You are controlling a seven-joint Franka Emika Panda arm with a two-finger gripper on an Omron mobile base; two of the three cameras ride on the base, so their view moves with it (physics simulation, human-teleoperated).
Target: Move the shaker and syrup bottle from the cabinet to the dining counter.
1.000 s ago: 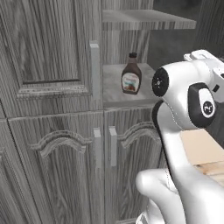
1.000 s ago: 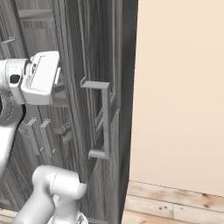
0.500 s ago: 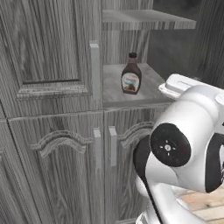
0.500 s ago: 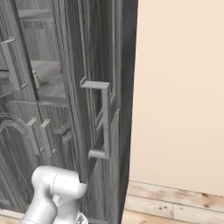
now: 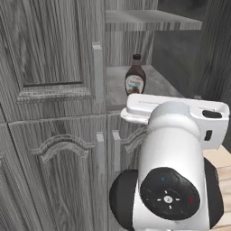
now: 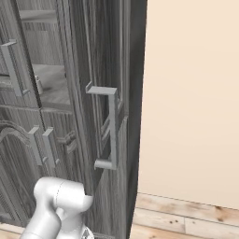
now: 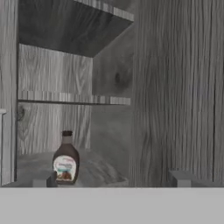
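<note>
The syrup bottle (image 5: 135, 75), dark brown with a white-and-red label, stands upright on the inner shelf of the cabinet (image 5: 54, 63), whose right door is swung open. In the hand view the syrup bottle (image 7: 65, 159) sits low at the left, farther in than my gripper (image 7: 113, 179). The gripper is open, with its fingertips (image 7: 43, 179) far apart and nothing between them. A tiny pale shape (image 6: 38, 84) stands on the shelf in the right base view; it is too small to tell whether it is the shaker. The dining counter is out of view.
The open cabinet door (image 6: 123, 116) stands edge-on with its bar handle (image 6: 111, 128) sticking out beside a beige wall (image 6: 191, 93). A second shelf (image 5: 149, 20) hangs above the bottle. Closed lower doors (image 5: 63, 176) have paired handles. My arm's body (image 5: 176, 171) blocks the lower right.
The arm has swung from high at the right down in front of the cabinet opening, and its hand now faces the shelf. The bottle has not moved.
</note>
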